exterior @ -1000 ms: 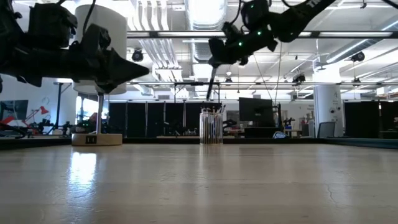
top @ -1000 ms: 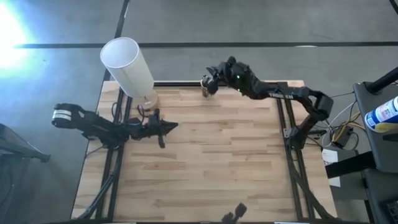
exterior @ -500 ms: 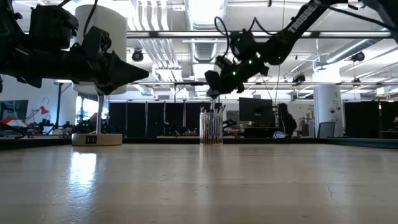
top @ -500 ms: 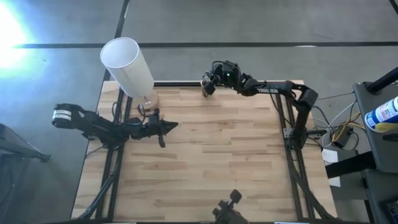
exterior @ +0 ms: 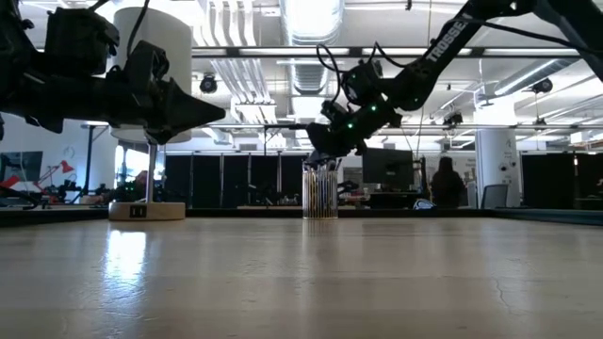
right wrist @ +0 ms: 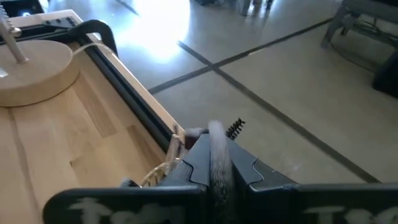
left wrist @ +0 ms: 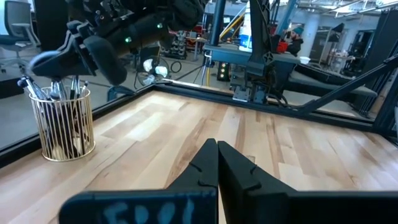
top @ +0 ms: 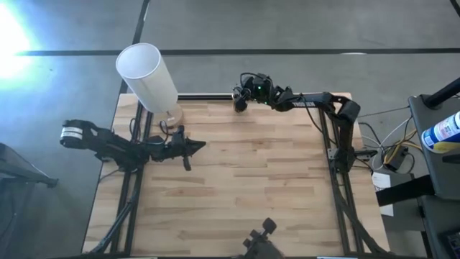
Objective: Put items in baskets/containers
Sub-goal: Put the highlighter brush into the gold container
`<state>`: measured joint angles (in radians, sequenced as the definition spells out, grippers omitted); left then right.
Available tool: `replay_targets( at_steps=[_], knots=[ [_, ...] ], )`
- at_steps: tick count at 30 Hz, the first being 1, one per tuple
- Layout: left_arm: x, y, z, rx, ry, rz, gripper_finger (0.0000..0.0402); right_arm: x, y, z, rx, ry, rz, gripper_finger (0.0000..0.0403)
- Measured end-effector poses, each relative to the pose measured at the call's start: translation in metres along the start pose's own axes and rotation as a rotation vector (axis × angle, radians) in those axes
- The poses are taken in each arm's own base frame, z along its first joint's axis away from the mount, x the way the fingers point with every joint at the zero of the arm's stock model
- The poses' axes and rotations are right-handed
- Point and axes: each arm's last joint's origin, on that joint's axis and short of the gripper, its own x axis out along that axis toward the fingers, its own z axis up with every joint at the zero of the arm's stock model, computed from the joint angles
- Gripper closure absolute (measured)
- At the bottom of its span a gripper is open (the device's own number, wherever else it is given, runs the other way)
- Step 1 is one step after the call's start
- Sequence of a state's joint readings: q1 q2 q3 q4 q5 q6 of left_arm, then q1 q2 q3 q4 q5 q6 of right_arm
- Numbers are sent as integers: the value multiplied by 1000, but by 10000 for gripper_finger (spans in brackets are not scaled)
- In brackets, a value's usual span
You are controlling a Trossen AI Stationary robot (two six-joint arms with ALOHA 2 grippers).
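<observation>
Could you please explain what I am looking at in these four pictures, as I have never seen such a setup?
It is a robot with two dark arms at a wooden table. One picture looks straight down, one looks level across the tabletop, and one comes from each wrist. The right gripper hangs just over a wire cup of makeup brushes at the far edge, shut on what looks like a brush. The left gripper is shut and empty above the table's left side, near a white cylinder.
</observation>
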<state>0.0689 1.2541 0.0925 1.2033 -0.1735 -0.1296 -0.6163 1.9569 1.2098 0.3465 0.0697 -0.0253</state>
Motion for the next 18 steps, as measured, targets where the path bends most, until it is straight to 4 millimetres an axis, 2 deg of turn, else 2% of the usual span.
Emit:
replay_targets(
  at_steps=[5,13,18],
  knots=[
    [0,0,0,-3,0,2,401,-3,0,1,46,7,-9,380],
    [0,2,0,-28,-2,13,401,-27,-2,26,75,18,-8,299],
    [1,8,1,-37,-7,46,401,-36,-2,35,104,3,-5,268]
  ],
)
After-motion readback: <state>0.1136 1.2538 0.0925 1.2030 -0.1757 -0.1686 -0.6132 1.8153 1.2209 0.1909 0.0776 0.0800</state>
